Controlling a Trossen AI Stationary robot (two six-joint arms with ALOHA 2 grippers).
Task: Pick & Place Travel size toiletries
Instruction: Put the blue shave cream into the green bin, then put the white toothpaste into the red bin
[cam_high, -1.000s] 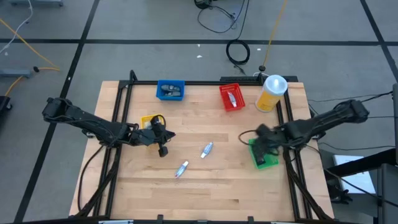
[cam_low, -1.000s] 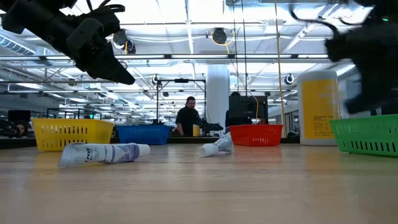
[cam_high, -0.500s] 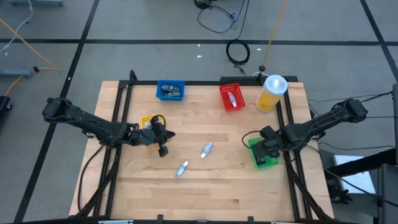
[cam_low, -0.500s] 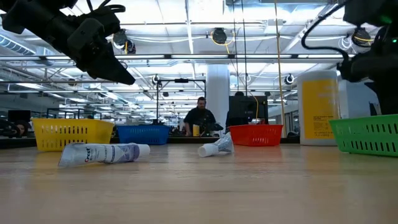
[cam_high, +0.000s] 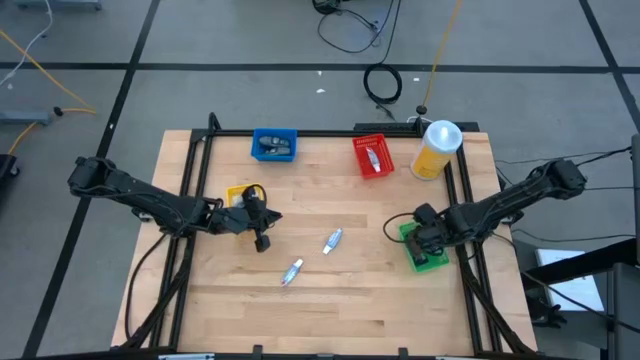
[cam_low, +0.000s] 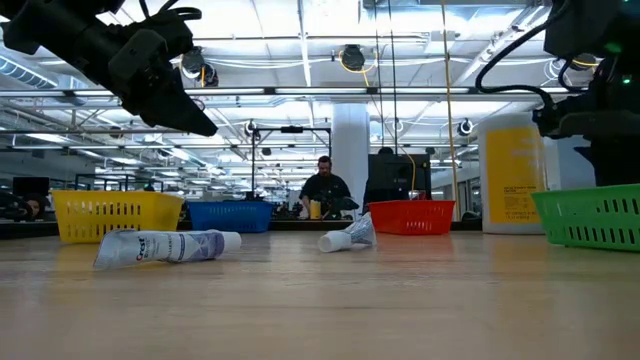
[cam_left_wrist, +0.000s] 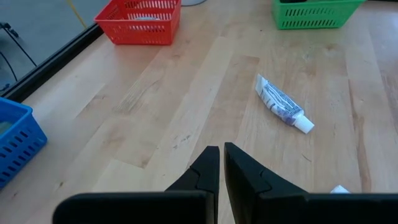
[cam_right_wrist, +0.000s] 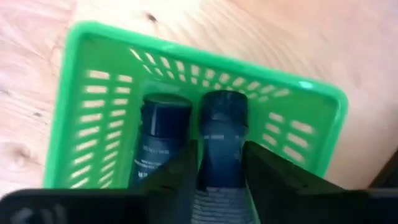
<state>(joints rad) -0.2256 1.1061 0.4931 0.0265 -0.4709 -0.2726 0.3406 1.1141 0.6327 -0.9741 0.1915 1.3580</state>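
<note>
From above, the left gripper (cam_high: 263, 240) hangs near the yellow bin (cam_high: 238, 194); the right gripper (cam_high: 428, 240) sits over the green bin (cam_high: 424, 261). Two white tubes (cam_high: 332, 240) lie mid-surface (cam_high: 340, 300). The left wrist view shows jaws together, empty. The right wrist view shows jaws opening around a dark bottle (cam_right_wrist: 222, 146) inside the green bin, beside another bottle (cam_right_wrist: 160, 140).

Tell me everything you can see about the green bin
The green bin is a small rectangular plastic basket with slotted walls and a solid rim. It sits upright on the wooden table near its right edge. Inside lie two dark blue bottles side by side. The right hand is over the bin, its fingers around the second bottle. Nothing else touches the bin.
</note>
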